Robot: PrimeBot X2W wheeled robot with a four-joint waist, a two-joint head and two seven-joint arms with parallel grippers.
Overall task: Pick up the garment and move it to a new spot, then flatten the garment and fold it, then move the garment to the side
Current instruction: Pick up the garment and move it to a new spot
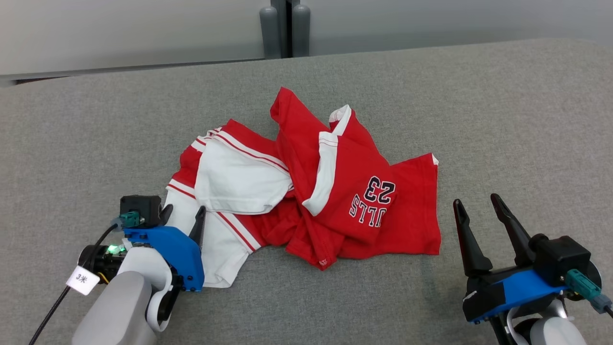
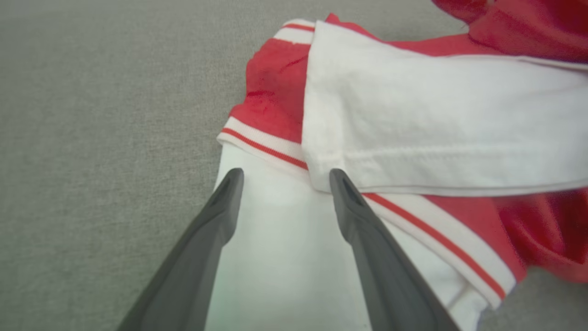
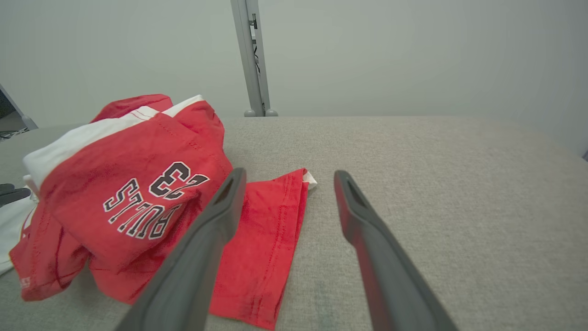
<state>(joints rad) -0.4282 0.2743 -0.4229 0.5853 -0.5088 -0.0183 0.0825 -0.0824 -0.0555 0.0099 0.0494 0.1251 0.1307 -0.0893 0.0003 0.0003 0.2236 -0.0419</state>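
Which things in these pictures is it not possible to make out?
Head view: the garment is crumpled; its folds hide its full shape.
Left wrist view: top and right edges cut the garment off; whether the left gripper touches it is unclear.
Right wrist view: hem print, too small to read.

We see a wide table point(image 1: 503, 110) covered in grey woven fabric, stretching across the whole foreground. At its far edge, near the middle, stands an upright grey metal post point(image 1: 286, 28), made of two rounded bars side by side. Behind the post, and to both sides of it, runs a plain pale wall point(image 1: 431, 19). Far left of the post, a narrow dark gap point(image 1: 33, 79) shows beneath the wall's lower edge. The light is soft and even.
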